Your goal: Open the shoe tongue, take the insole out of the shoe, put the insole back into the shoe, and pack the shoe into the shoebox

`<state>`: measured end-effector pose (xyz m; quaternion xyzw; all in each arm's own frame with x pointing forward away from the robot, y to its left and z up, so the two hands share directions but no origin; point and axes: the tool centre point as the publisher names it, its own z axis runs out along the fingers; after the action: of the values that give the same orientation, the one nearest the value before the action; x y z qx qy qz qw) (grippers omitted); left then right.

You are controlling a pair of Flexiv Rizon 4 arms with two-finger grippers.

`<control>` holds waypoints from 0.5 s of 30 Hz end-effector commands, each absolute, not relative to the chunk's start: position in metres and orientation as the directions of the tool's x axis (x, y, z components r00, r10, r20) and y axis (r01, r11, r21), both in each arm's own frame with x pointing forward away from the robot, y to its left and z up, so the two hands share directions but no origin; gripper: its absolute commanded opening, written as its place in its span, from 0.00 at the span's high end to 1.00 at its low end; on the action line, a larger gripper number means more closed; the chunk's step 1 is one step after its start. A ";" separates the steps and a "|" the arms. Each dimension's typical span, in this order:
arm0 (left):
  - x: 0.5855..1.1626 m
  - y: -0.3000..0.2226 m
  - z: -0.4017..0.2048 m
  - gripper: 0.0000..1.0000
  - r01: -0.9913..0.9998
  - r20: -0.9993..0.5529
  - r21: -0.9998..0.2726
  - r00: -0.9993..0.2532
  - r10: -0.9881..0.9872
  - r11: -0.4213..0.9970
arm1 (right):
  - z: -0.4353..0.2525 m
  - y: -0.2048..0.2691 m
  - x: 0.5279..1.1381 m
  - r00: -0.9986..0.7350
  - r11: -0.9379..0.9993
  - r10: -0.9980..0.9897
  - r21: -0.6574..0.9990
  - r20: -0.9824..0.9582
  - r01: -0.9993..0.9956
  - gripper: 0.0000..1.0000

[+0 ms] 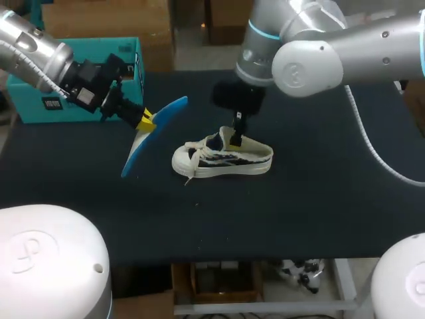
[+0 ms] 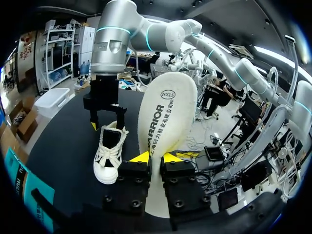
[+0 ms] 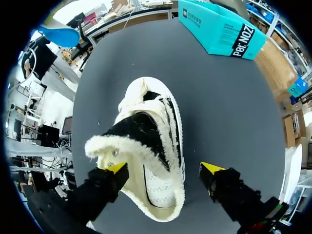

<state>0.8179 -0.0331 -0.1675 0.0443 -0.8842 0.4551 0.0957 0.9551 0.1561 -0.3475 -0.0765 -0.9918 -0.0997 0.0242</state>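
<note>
The left gripper (image 2: 156, 157) is clamped on the insole (image 2: 165, 112), both yellow tips pinching it near its middle, and the piece stands up ahead of the fingers with its pale printed underside toward the wrist camera. From above, it hangs in the air over the left part of the dark table (image 1: 319, 199), blue face showing, slanting down from its upper tip, just to the left of the shoe's toe and clear of it.

The shoe (image 1: 222, 159) sits upright on its sole near the middle of the table, toe pointing to the robot's left, laces loose, the fleecy lining open at the collar.

Over the heel end is the right gripper (image 3: 165, 168), fingers spread wide and gripping nothing. One yellow tip is at the fluffy collar on one side of the shoe. The other stands off the far side, with a strip of bare tabletop between it and the shoe (no two-sided hold here).

The teal shoebox (image 1: 106, 48) lies at the table's far left corner, behind the left arm, well apart from the shoe.
</note>
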 end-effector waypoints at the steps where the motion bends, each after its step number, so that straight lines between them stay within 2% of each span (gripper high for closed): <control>1: 0.819 -0.028 -0.170 1.00 -0.166 0.211 -0.797 -0.978 0.010 0.581 | -0.354 0.162 0.954 -0.985 0.979 0.163 0.117 0.051 0.168 0.55; 4: 0.819 -0.027 -0.172 1.00 -0.163 0.208 -0.792 -0.978 0.009 0.588 | -0.358 0.162 0.956 -0.983 0.979 0.172 0.103 0.057 0.177 0.75; 6: 0.819 -0.026 -0.172 1.00 -0.161 0.205 -0.790 -0.979 0.007 0.592 | -0.360 0.162 0.957 -0.983 0.978 0.175 0.103 0.054 0.180 1.00; 15: 0.824 -0.023 -0.171 1.00 -0.148 0.190 -0.789 -0.982 0.007 0.596 | -0.357 0.167 0.958 -0.980 0.976 0.198 0.093 0.019 0.199 1.00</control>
<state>0.8224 -0.0241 -0.1706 0.0405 -0.8895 0.4469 0.0866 0.9598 0.1627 -0.3598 -0.0985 -0.9936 -0.0550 0.0077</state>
